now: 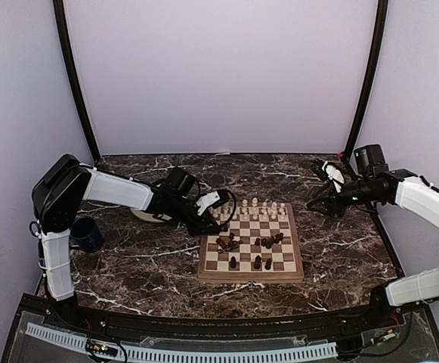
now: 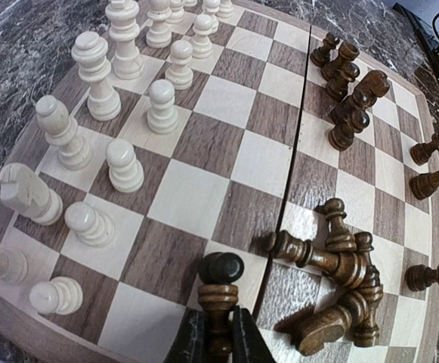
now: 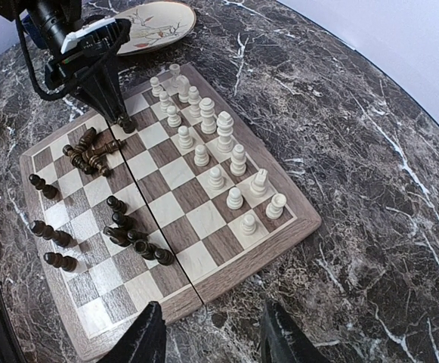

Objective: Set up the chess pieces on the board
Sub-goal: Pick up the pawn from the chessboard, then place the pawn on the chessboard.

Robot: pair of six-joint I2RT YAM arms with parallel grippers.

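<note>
Table (image 1: 340, 257): dark marble, filling the middle of the top view.
Board (image 1: 249, 274): flat at the centre of the top view, with a seam across its middle.
Right pincer (image 1: 326, 198): upper right of the top view, off the board. Its fingers (image 3: 145, 340) stand wide apart at the bottom of its wrist view, with nothing between them.
Left pincer (image 2: 219, 344): bottom centre of its wrist view, at the board's upper-left corner in the top view. It is narrow, with a finger against each side of one dark piece.
Pale pieces (image 2: 121, 91): standing in two rows, upper left of the left wrist view.
Dark pieces (image 2: 340, 265): scattered over the other half. Several lie toppled in a heap at lower right, just beside the left pincer.
Held piece (image 2: 219, 291): between the left fingers, over a square by the seam. I cannot tell whether it touches the board.
Handling: probably light, stiff turned wood, smooth and likely slippery, and narrow enough to tip easily.
Hold: best taken at the slim stem, between the wider ends.
</note>
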